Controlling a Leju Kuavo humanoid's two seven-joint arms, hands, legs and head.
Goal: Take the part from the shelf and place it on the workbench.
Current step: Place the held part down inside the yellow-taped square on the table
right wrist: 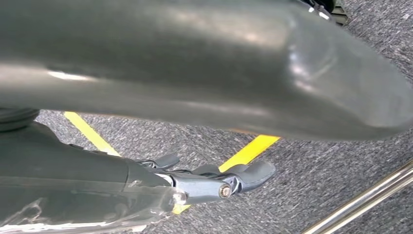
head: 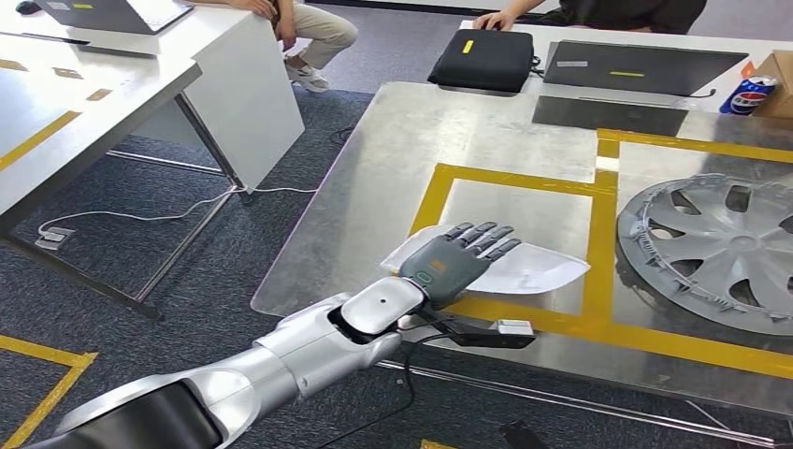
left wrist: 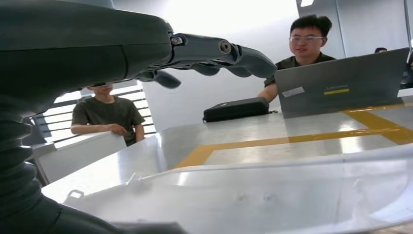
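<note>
Steel desk (head: 374, 178) carries the white plastic part (head: 533, 267) inside its yellow-taped square, the left robot hand (head: 458, 257) hovering spread above it, apparently having set it down.

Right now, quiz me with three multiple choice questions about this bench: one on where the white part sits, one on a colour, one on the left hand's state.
1. Where does the white part lie?
A. on the carpet
B. inside the yellow-taped box on the workbench
C. on the wheel cover

2. What colour is the tape marking the bench?
A. yellow
B. red
C. blue

3. How is the left hand?
A. clenched around the part
B. hanging by the floor
C. over the part, fingers spread

Answers: 1 B, the tape frames it. 2 A, the lines are yellow. 3 C, the fingers extend flat above it.
</note>
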